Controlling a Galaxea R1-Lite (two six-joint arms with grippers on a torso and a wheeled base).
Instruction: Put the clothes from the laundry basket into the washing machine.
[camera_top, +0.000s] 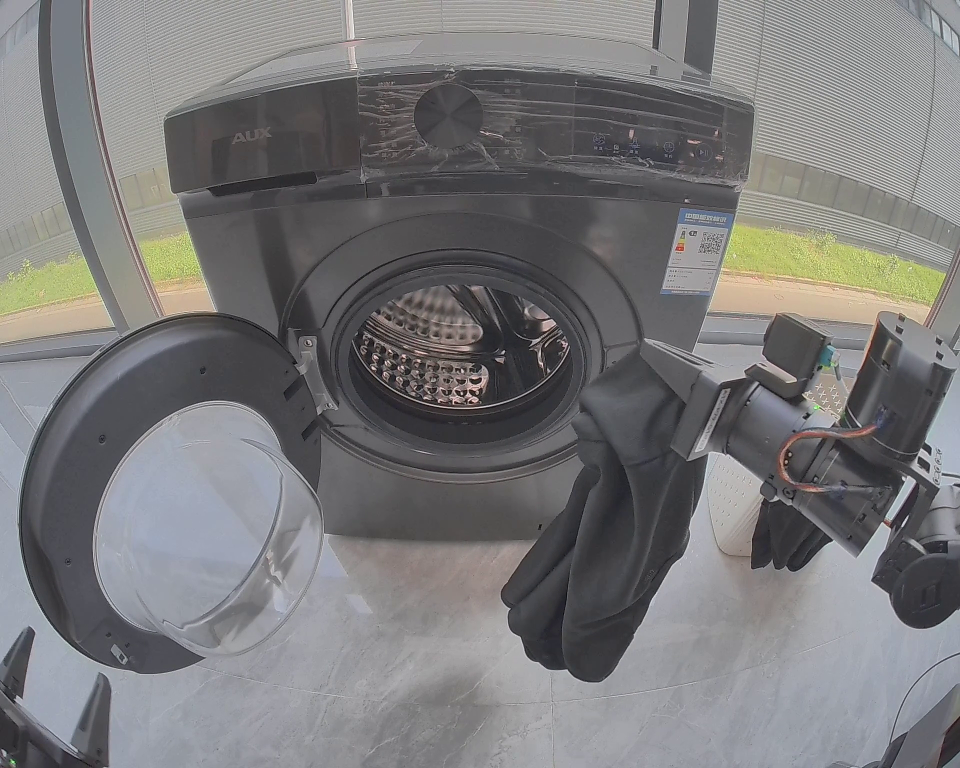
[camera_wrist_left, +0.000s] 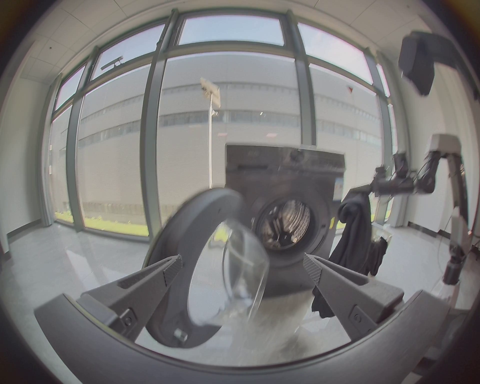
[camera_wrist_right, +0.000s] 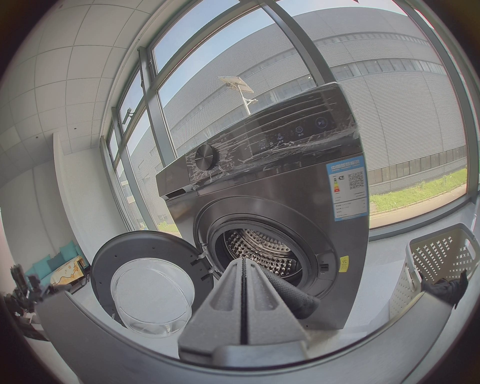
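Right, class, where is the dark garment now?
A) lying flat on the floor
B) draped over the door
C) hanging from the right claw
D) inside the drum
C: the dark garment hangs from the shut right claw, in front of the washing machine.

Washing machine (camera_top: 260, 250): one is counted, ahead of both sets of fingers.
Door (camera_top: 150, 400): one is counted, framed between the left fingers.
Laundry basket (camera_wrist_right: 440, 260): one is counted, off to the side of the right fingers.
Dark garments: two are counted. The hanging garment (camera_top: 620, 520) is clamped between the right fingers, and the draped garment (camera_wrist_right: 445, 290) is laid over the basket rim.
Grippers: two are counted, the left gripper (camera_wrist_left: 242, 262) and the right gripper (camera_wrist_right: 243, 265).
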